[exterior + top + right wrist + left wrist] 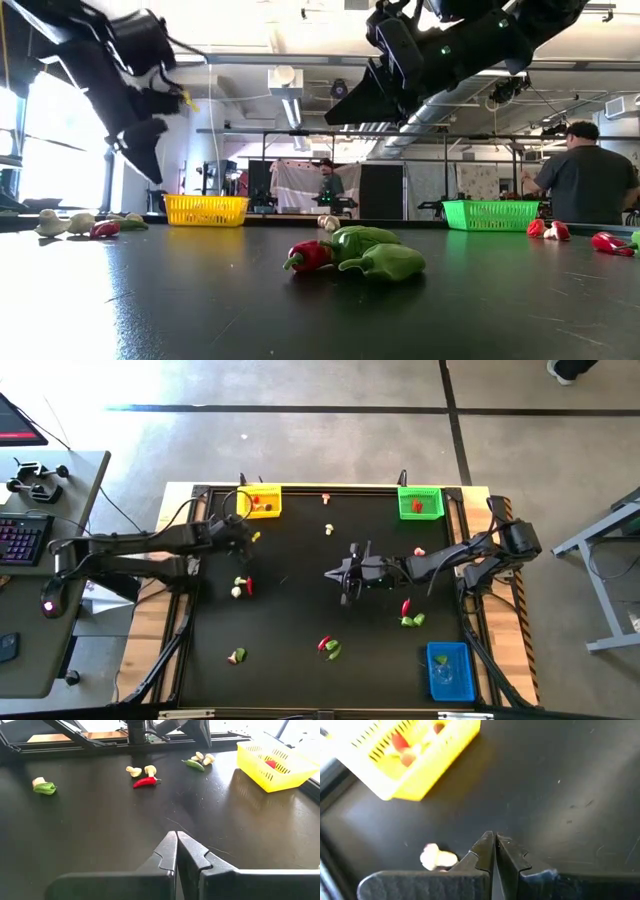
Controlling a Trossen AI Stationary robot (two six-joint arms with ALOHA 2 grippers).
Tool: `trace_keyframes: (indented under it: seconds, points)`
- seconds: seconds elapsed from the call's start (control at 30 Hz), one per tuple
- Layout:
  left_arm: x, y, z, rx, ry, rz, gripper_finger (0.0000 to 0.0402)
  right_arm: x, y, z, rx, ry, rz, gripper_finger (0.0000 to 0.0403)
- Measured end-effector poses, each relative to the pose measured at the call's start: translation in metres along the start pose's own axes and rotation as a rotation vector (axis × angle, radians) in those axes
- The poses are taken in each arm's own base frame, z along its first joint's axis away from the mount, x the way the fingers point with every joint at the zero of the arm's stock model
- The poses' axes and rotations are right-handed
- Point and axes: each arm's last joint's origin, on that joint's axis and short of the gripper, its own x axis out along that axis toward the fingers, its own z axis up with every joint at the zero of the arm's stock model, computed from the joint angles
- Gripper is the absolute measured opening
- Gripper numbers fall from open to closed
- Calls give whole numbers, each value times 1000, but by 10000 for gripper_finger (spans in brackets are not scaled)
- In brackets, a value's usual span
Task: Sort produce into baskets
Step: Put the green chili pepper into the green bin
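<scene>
- High view shows a black table with three baskets on it.
- The yellow basket sits at the far edge, near the far left corner. It has some small red and pale pieces inside.
- The green basket sits at the far edge, near the far right corner, with a red piece inside.
- The blue basket sits at the near right corner.
- The left gripper is up in the air, close to the yellow basket. Its fingers are pressed together with nothing between them.
- A pale bulb lies on the table just under the left gripper, beside the yellow basket.
- The right gripper reaches out to the middle of the table. Its fingers are pressed together too, and they hold nothing.
- A red chilli and pale bulbs lie on the left side of the table.
- A red and green pair lies near the near edge, in the middle.
- More red and green pieces lie on the right side, between the right gripper and the blue basket.
- A green and pale piece lies toward the near left corner.
- Two small pieces lie near the far edge, between the yellow and green baskets.
- Low view shows a person standing in the room far behind the table.
</scene>
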Motion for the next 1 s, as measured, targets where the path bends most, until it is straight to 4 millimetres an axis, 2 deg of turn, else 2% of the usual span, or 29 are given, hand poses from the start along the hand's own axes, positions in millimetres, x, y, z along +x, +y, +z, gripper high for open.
trace_keyframes:
  seconds: [0.1,0.23,0.43,0.67,1.0]
  points:
    - [11,8,2,-48,55,-19,5,0,0,0,0,1,0,0]
    - [23,19,3,-102,95,41,11,0,0,-1,-2,9,-1,0]
    - [33,27,4,-112,133,63,46,0,-1,-2,-5,22,-5,0]
    - [32,15,2,-104,160,-106,87,0,-2,-2,-61,22,-6,0]
    - [26,-3,3,17,139,-132,92,2,-10,-1,-37,24,-12,0]
